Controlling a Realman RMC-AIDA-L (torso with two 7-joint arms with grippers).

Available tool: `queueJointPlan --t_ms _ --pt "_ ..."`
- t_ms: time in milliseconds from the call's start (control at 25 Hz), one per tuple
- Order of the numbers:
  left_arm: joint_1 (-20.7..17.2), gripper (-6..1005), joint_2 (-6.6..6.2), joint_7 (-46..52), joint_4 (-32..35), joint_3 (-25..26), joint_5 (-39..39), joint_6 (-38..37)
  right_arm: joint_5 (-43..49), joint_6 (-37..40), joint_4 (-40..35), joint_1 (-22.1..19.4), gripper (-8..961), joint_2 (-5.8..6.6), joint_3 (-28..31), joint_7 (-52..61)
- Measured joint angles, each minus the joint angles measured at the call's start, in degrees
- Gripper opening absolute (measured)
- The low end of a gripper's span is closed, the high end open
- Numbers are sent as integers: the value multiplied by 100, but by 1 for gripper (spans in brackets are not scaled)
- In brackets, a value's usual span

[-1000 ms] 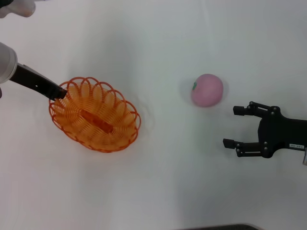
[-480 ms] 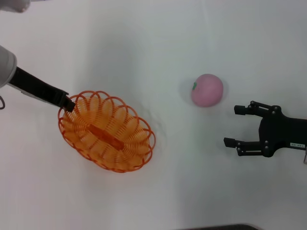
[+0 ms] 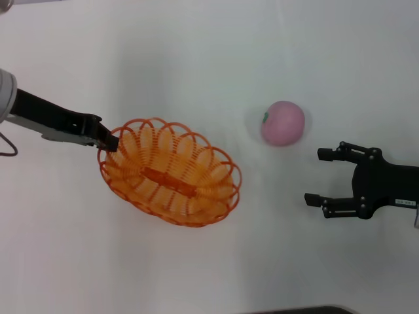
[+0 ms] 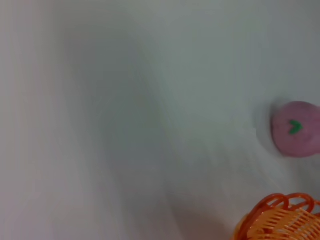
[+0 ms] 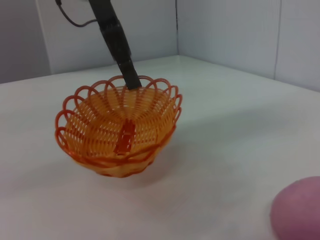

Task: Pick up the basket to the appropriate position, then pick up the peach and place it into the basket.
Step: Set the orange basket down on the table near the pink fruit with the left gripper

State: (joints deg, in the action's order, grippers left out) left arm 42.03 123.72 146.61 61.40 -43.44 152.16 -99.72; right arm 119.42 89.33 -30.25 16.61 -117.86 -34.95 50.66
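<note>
Two grippers are seen over the white table (image 3: 196, 275). The basket (image 3: 171, 172) is pinched at its far-left rim by the left gripper (image 3: 108, 140), clamped on the wire loops. The peach (image 3: 283, 122) is left lying well apart to the basket's right. The right gripper (image 3: 321, 175) is held spread wide just beside the peach.

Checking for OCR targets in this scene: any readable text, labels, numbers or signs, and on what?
Right gripper: a small white label on its body, print too small to read.
Peach: a green mark at the stem, not lettering.
Basket, left gripper, table: no text visible.
</note>
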Motion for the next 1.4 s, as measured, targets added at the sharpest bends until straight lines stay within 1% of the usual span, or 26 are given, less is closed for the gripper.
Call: queueJointPlan --t_ms 240,400,480,640,840,920,1240,1400 --pt "-194 41 17 237 -71 57 -429 -17 107 18 -8 15 940 9 -3 -15" --pt "-417 41 52 419 -52 33 -662 189 109 -4 -8 17 940 9 3 -25" --pt "-580 40 67 527 -12 -56 -858 372 108 -12 -7 18 940 9 4 -27" --pt "-848 40 77 682 52 -388 -1080 692 108 -8 -8 18 940 9 17 -29" --pt "-1245 40 90 962 340 -1106 -1300 1108 108 10 -8 18 940 9 32 -30" --pt "-1347 40 77 1030 340 -1237 -1417 1237 108 11 -8 18 940 9 30 -30" --pt "-1595 41 68 1121 318 -1237 -1724 1431 107 15 -7 37 940 10 8 -30" --pt "-1640 41 71 1133 309 -1270 -1762 1470 108 15 -7 53 940 17 1 -30"
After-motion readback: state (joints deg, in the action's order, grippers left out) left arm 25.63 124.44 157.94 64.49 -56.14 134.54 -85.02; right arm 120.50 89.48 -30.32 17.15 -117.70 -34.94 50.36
